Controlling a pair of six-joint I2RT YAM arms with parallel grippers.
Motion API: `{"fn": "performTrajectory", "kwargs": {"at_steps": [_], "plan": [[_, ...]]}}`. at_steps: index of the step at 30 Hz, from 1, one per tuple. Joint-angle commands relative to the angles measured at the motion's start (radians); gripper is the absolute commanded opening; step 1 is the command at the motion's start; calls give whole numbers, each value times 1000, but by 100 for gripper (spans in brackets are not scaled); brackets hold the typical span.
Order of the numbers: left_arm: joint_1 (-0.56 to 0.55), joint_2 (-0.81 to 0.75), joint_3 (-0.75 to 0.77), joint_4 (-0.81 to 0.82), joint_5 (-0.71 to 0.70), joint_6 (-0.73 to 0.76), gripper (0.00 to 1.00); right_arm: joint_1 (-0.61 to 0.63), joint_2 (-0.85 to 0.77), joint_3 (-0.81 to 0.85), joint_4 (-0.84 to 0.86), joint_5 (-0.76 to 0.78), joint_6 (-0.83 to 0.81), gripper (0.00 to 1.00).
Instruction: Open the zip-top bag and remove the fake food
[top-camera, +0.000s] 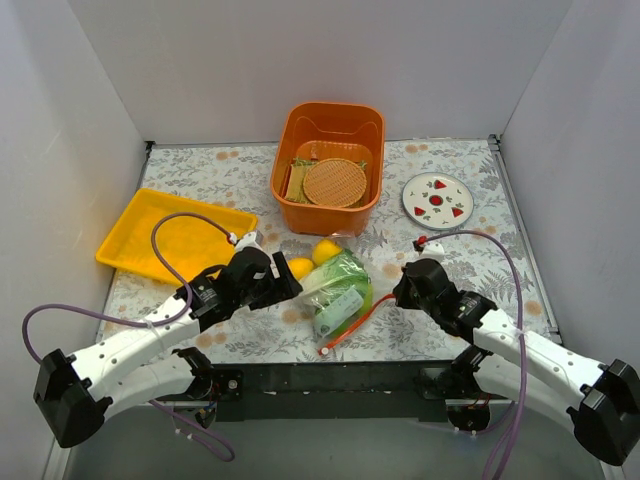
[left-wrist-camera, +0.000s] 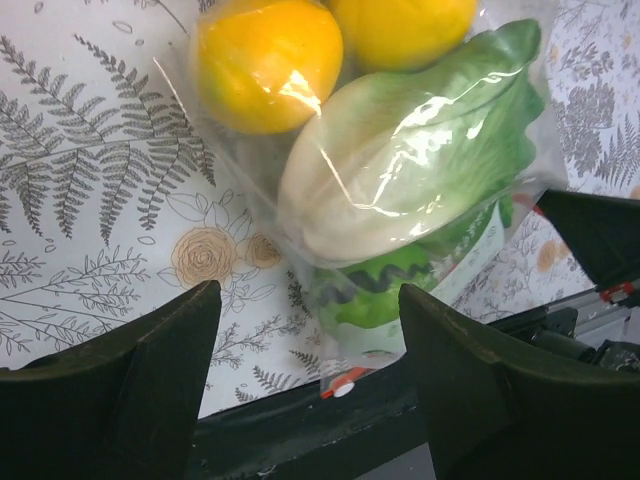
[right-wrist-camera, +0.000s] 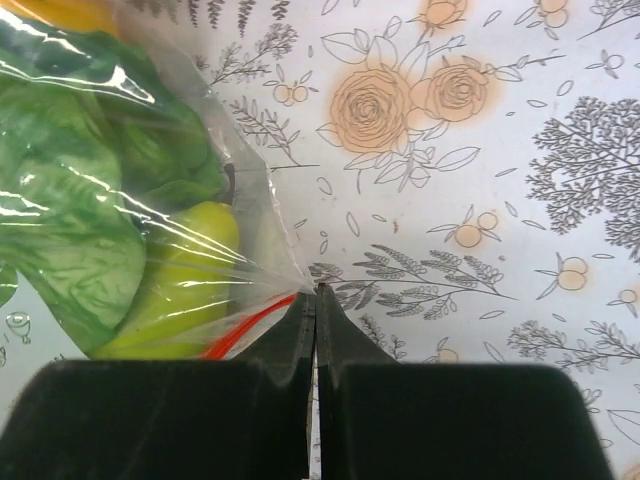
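The left arm (top-camera: 130, 352) and right arm (top-camera: 535, 350) are white with black joints. A thin purple cable (top-camera: 160, 228) loops beside each. The left claw (top-camera: 290, 285) and right claw (top-camera: 400, 293) are black.

bright, even light; white glare streaks on the zip-top bag (left-wrist-camera: 400, 150).

top: overhead, far, facing down | both wrists: close, low | shared: zip-top bag (top-camera: 338, 285)
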Motion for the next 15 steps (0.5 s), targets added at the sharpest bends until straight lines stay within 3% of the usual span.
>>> {"fn": "performTrajectory", "kwargs": {"at_steps": [1, 6, 7, 10, 15], "plan": [[-1, -34, -66, 41, 82, -4, 69, -51, 34, 81, -52, 0, -92, 2], [-11, -50, -215, 159, 164, -59, 62, -106, 75, 117, -35, -45, -133, 13], [-15, -50, -233, 200, 200, -65, 61, -106, 75, 121, -38, -50, -138, 29], [-49, -44, -282, 254, 204, -90, 61, -106, 52, 140, -78, -65, -144, 55], [-86, -27, -324, 292, 207, -118, 61, -106, -41, 183, -196, -145, -149, 68]]}}
